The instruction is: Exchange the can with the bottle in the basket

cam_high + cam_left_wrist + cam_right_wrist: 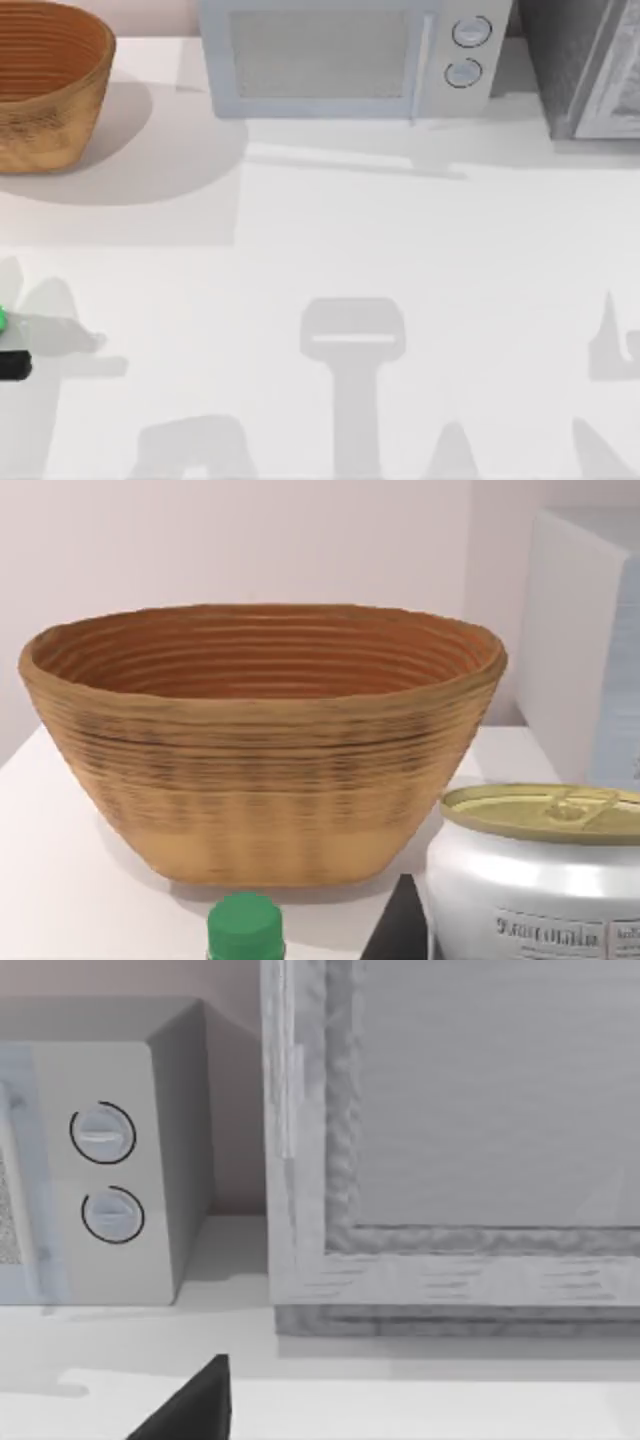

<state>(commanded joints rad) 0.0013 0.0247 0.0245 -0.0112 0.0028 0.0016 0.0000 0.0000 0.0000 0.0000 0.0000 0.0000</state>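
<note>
White and matte, the worktop (400, 250) carries a microwave (345, 55) along the upper middle of the top view and a grey textured cabinet (590, 65) at the upper right. The basket (50, 85) sits in the upper left corner, a round bowl of ribbed orange-brown wicker coils; the left wrist view shows its inside bare.

At the far left edge of the top view a sliver of green marks the bottle (2, 320), with a dark part of the left arm just below it. In the left wrist view the bottle's green ridged plastic cap (245, 927) stands at the lower middle, and the can (535, 880), smooth white metal with a dull gold pull-tab lid, at the lower right; the bottle stands on the worktop near the basket, and the left gripper holds the can up.

I judge the exchange not yet made. Whether the right gripper is open or closed, I cannot tell.
</note>
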